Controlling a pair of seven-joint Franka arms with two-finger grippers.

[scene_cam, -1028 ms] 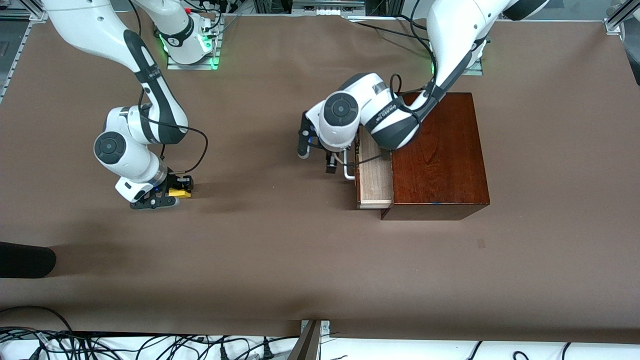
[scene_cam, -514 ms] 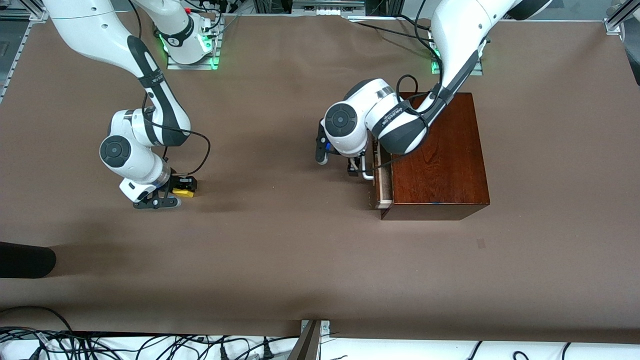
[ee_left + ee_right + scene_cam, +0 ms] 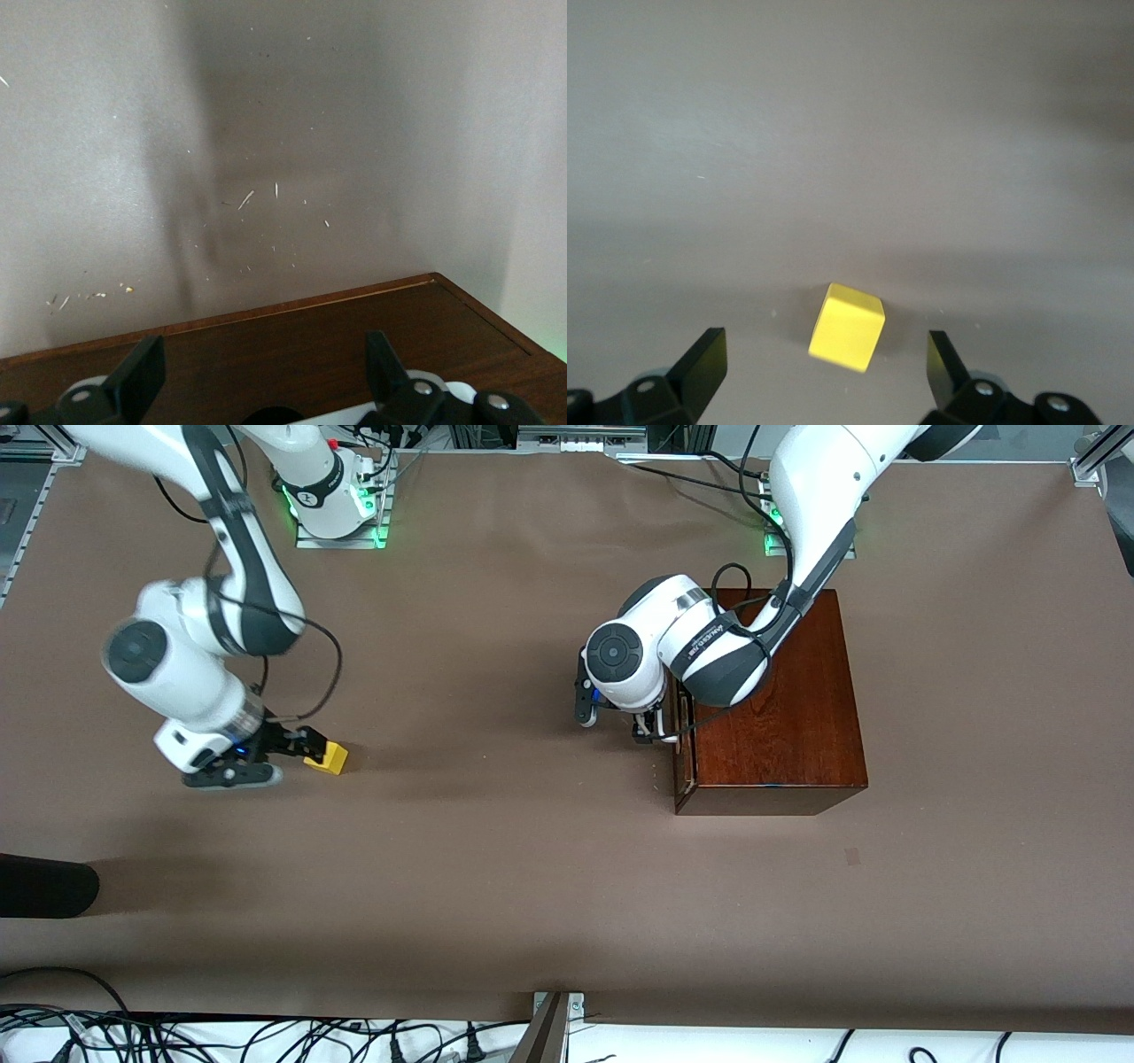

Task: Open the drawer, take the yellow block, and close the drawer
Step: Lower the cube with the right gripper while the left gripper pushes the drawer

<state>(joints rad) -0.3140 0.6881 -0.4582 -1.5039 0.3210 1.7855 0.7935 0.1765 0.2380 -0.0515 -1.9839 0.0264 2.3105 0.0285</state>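
Observation:
The yellow block [image 3: 330, 757] lies loose on the brown table toward the right arm's end. In the right wrist view the block [image 3: 847, 328] sits tilted between and just ahead of my open fingers, touching neither. My right gripper [image 3: 282, 758] [image 3: 824, 347] is open and empty above it. The drawer [image 3: 680, 748] sits flush in the dark wooden box [image 3: 780, 708]. My left gripper [image 3: 645, 728] [image 3: 266, 350] is open against the drawer front [image 3: 292, 345], one finger at the white handle [image 3: 390, 412] and the other off to the side of it.
A dark rounded object [image 3: 44, 886] pokes in at the table edge at the right arm's end, nearer the front camera. Cables run along the front edge [image 3: 266, 1036]. Bare brown table [image 3: 496, 824] lies between the block and the box.
The left gripper pushed the drawer from half open to shut. The right gripper let go of the yellow block and rose above it.

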